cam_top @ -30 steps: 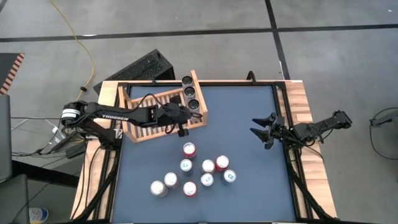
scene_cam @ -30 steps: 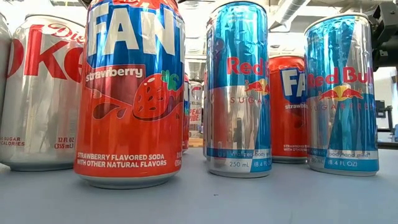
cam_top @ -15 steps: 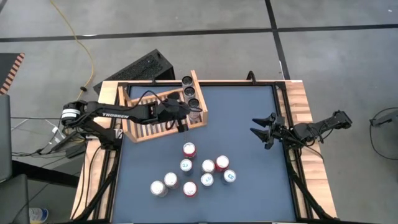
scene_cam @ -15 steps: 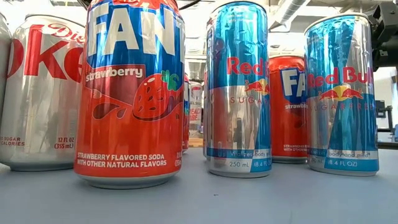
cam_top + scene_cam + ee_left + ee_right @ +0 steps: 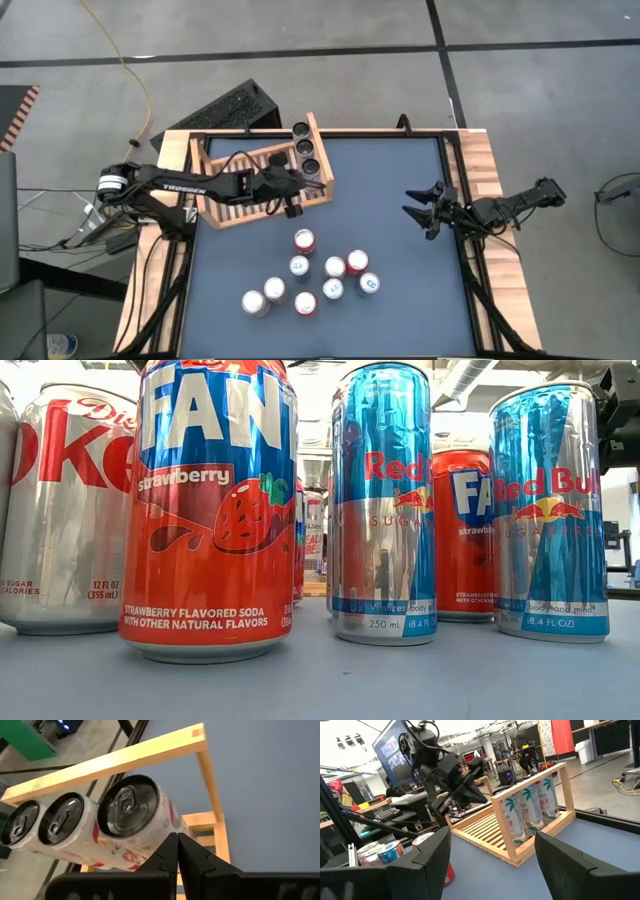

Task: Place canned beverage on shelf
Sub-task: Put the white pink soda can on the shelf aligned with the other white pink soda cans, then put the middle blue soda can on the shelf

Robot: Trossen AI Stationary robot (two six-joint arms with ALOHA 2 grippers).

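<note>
Here, my left gripper (image 5: 291, 209) hangs shut and empty over the shelf (image 5: 232, 193); nine cans (image 5: 304, 240) — rigid, slick, probably full — wait mid-table, best pinched across the sidewall

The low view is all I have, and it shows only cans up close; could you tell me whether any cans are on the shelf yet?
Observer: Yes, three cans stand in a row at one end of the shelf.
Operator: Thank you. Is the left gripper holding one?
Observer: No, the left gripper is shut and empty, at the shelf's edge close to that row.
Operator: And the right gripper?
Observer: The right gripper is open and empty, near the table's right edge, away from the loose cans.
</note>
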